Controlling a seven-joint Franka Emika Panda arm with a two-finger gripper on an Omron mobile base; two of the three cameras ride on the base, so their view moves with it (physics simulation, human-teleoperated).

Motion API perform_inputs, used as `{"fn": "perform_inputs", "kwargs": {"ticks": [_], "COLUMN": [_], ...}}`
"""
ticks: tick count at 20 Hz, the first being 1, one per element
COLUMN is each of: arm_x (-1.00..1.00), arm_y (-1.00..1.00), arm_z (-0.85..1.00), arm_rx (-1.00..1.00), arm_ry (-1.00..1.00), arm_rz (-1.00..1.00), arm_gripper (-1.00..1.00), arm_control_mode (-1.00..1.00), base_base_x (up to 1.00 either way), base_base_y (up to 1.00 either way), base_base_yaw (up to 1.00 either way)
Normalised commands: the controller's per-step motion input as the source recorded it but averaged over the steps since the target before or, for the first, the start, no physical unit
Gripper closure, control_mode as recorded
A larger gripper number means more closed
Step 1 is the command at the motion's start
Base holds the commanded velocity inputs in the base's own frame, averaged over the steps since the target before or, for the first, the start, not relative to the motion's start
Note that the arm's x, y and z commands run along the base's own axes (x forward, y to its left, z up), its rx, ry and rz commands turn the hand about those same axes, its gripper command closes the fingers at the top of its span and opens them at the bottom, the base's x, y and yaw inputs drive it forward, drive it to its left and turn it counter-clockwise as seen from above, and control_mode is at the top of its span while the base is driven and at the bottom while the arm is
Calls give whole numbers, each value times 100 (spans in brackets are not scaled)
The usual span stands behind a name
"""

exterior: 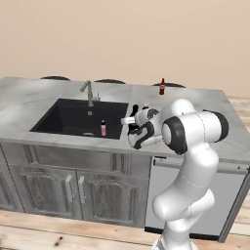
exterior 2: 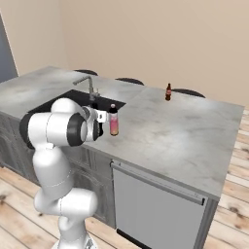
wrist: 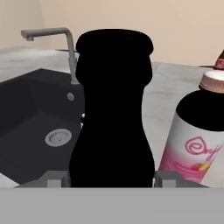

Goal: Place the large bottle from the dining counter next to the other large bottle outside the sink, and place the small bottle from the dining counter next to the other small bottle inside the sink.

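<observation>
- The gripper (wrist: 112, 177) sits low at the counter edge just right of the sink (exterior: 58, 117), and its two fingertips (wrist: 54, 178) stand on either side of the body of the large bottle (wrist: 113, 109), which looks all black this close.
- The jaws are part-way spread with the bottle's body between them; the fingertips appear pressed to its sides, so the claw is gripping the large bottle (upright, its base hidden by the hand).
- In the left base view the gripper (exterior: 133, 128) is mostly masked by the wrist, and only a dark sliver of the large bottle (exterior: 135, 107) shows above it.
- Just beside it, on the counter (exterior 2: 185, 136) outside the basin, stands the other large bottle (wrist: 197, 135), upright, with a pale pink label and a dark neck; in the right base view it (exterior 2: 113, 120) sits next to the gripper (exterior 2: 99, 116).
- Whether the two tall bottles touch I cannot tell; in the hand view a narrow gap shows between them.
- Inside the sink (wrist: 35, 131), near its right wall, the other small bottle (exterior: 103, 128) stands upright on the black floor.
- The silver faucet (exterior: 88, 91) rises behind the basin, its spout (wrist: 46, 32) reaching over it.
- Far back on the counter (exterior: 205, 97), well apart from everything else, the small bottle (exterior: 162, 86) stands upright (brown, red label); it (exterior 2: 168, 91) is near the far edge.
</observation>
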Motion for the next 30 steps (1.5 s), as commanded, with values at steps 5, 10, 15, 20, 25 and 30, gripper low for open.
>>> {"fn": "perform_inputs", "kwargs": {"ticks": [5,10,15,20,25,30], "arm_x": [0,0,0,0,0,0], "arm_y": [21,21,20,22,22,22], "arm_z": [-26,-29,-35,-37,-36,-42], "arm_rx": [0,0,0,0,0,0], "arm_ry": [-2,-4,-5,-6,-6,-3], "arm_rz": [-3,-4,-4,-4,-3,-3], "arm_gripper": [100,100,100,100,100,-100], "arm_control_mode": [-100,-100,-100,-100,-100,-100], "base_base_x": [0,0,0,0,0,0], "base_base_y": [0,0,0,0,0,0], "base_base_yaw": [0,0,0,0,0,0]}}
